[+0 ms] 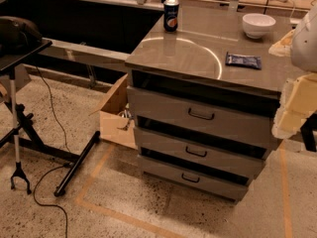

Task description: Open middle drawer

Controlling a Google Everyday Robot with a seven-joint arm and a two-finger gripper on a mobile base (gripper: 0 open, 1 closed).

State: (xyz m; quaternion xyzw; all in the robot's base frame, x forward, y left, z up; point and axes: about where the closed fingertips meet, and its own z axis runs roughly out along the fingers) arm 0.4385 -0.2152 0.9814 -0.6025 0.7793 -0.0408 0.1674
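The grey cabinet (198,58) has three drawers, and all three fronts stand a little way out from its body. The middle drawer (163,145) has a medium-height flat front with a small dark wire handle (196,152) at its centre. The taller top drawer (158,105) is above it and the slim bottom drawer (158,170) below. My gripper (295,105) shows as cream-coloured blocks at the right edge of the view. It is beside the cabinet's right end above the height of the top drawer, well right of the middle handle and not touching it.
On the cabinet top stand a blue soda can (171,15), a white bowl (258,25) and a flat blue packet (243,60). An open cardboard box (116,115) sits on the floor left of the cabinet. A black stand (20,108) with a cable is at far left.
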